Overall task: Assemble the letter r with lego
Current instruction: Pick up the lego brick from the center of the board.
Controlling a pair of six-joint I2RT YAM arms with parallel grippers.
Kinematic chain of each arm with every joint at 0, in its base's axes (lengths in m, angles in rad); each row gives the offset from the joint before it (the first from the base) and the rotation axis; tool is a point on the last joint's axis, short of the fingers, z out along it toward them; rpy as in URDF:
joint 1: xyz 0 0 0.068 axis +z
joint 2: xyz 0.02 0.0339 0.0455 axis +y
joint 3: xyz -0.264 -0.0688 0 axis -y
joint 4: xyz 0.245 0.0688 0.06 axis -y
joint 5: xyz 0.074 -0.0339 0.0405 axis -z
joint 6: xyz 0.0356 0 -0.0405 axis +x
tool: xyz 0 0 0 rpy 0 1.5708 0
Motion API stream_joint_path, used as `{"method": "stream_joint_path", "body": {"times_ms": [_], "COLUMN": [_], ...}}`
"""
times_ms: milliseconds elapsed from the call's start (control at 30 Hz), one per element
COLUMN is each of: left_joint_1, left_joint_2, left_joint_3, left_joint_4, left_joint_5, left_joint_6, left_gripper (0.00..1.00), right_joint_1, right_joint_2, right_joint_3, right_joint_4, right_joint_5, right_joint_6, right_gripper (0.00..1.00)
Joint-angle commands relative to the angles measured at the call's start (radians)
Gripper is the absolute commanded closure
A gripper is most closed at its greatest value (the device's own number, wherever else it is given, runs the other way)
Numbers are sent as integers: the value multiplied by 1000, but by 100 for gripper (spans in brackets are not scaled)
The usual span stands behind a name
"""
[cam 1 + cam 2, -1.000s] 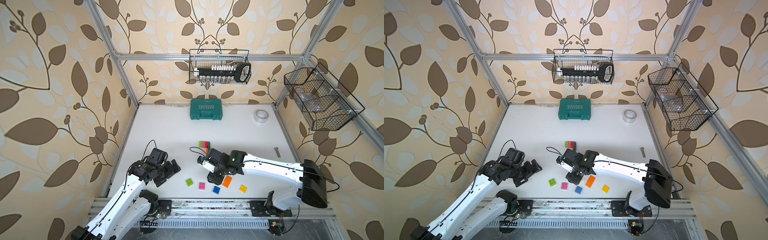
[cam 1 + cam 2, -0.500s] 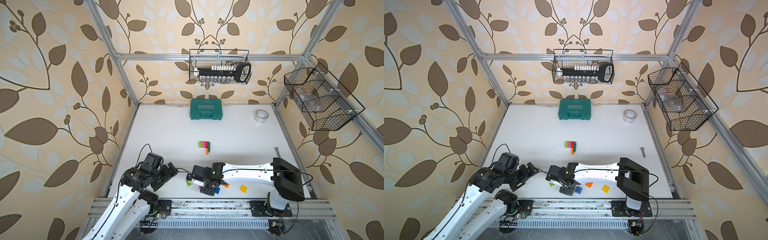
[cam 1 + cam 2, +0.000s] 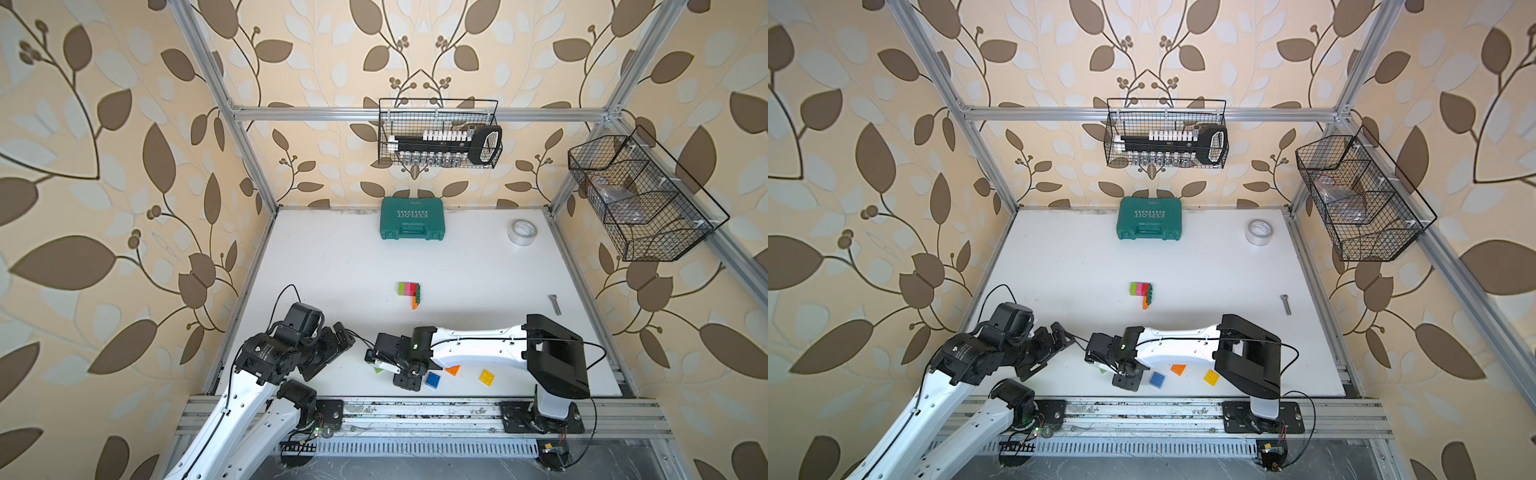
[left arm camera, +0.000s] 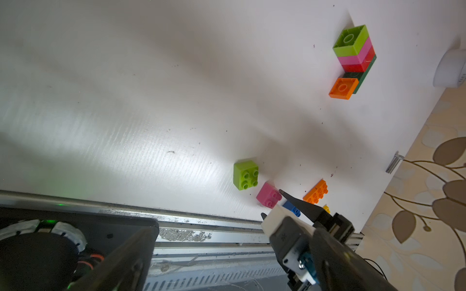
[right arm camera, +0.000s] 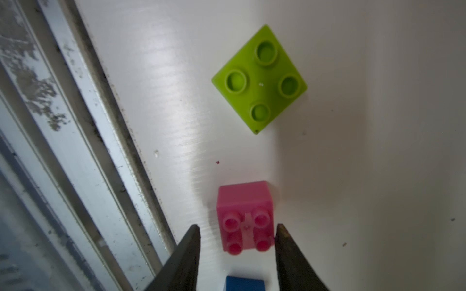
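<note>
The white table [image 3: 332, 257] is walled on three sides, with an aluminium rail [image 3: 415, 411] along the front. At the back, the teal tool case [image 3: 412, 218] and tape roll [image 3: 522, 232] sit well apart from the work. The right arm lies low across the front strip. The left arm waits front-left, with the left gripper [image 3: 343, 336] spread wide and empty. Mid-table, the partial build [image 3: 409, 291] lies on its side: lime, pink and red in a row against a long dark green brick, orange on that same brick. Judged: part of the r is done, stem unfinished. Five bricks are loose near the rail: lime brick [image 5: 259, 78], pink brick [image 5: 243, 199], blue brick [image 3: 433, 380], long orange brick [image 3: 453, 370], yellow brick [image 3: 486, 377]. The right gripper [image 5: 237, 226] straddles the pink brick with jaws partly apart, one tip at its side and a gap at the other. It is not clamped, and the brick rests on the table. Room: the rail is close, the blue brick is just beside the jaws, and the lime brick is near, so a straight lift looks safest. The table is open from here to the build. A bolt [image 3: 554, 304] lies off to the right.
</note>
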Motion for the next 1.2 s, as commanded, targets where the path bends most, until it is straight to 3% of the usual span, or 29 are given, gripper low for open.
{"method": "stream_joint_path", "body": {"times_ms": [0,200,533,733,1167], "left_joint_1": [6,6,6,6,6], "left_joint_2": [3,3,0,3,0], "left_joint_3": [60,85,90,91,63], "left_joint_4": [-49,-74,-80,-78,-64], "left_joint_5": [-36,-51,-62,-63,-50], "left_joint_6": [29,47,52,54,46], "left_gripper": [1,1,1,1,1], "right_joint_1": [3,3,3,-7,-36], "right_joint_2": [24,31,78,86,55], "right_joint_3": [21,28,69,77,81], "right_joint_4": [-8,-14,-46,-55,-64], "right_joint_5": [-2,0,-5,5,-16], "right_joint_6": [0,4,25,35,60], "right_gripper": [58,63,59,64,64]}}
